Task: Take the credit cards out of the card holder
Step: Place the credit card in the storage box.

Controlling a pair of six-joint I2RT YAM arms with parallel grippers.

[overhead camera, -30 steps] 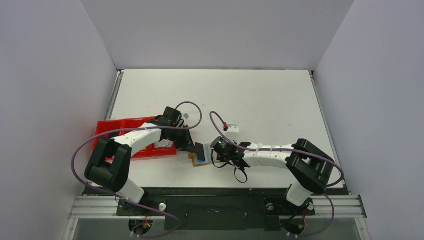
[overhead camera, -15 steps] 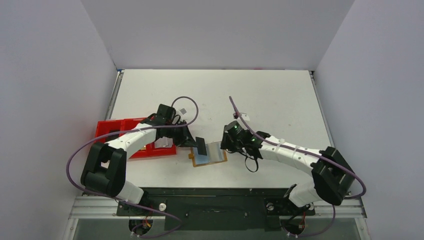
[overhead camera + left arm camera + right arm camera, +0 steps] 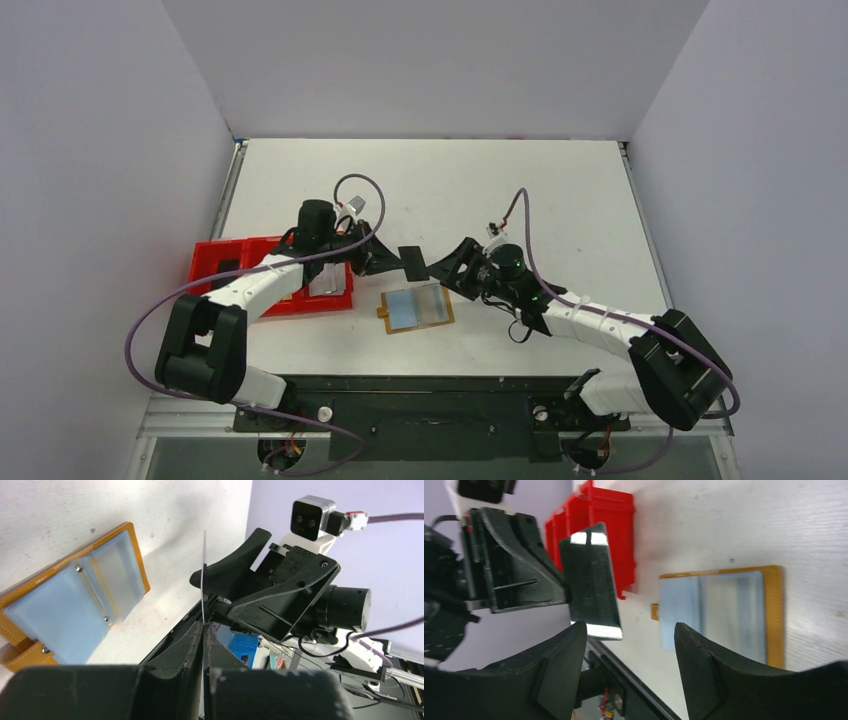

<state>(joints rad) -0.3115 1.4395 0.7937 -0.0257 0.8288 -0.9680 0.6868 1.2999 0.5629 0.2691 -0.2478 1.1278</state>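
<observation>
The tan card holder (image 3: 417,309) lies flat on the table with pale blue cards (image 3: 405,310) in it. It also shows in the left wrist view (image 3: 75,600) and the right wrist view (image 3: 774,615). My left gripper (image 3: 385,262) is shut on a dark card (image 3: 412,263) and holds it in the air beyond the holder. The card shows edge-on in the left wrist view (image 3: 203,580) and face-on in the right wrist view (image 3: 591,585). My right gripper (image 3: 452,270) is open and empty, just right of the dark card, its fingers (image 3: 559,680) apart.
A red compartmented tray (image 3: 255,280) stands at the left under the left arm, also seen in the right wrist view (image 3: 606,525). The table's near edge and a black rail run just below the holder.
My left gripper has lifted the dark card up and away from the holder. My right gripper has left the holder, risen and swung to face the card.
</observation>
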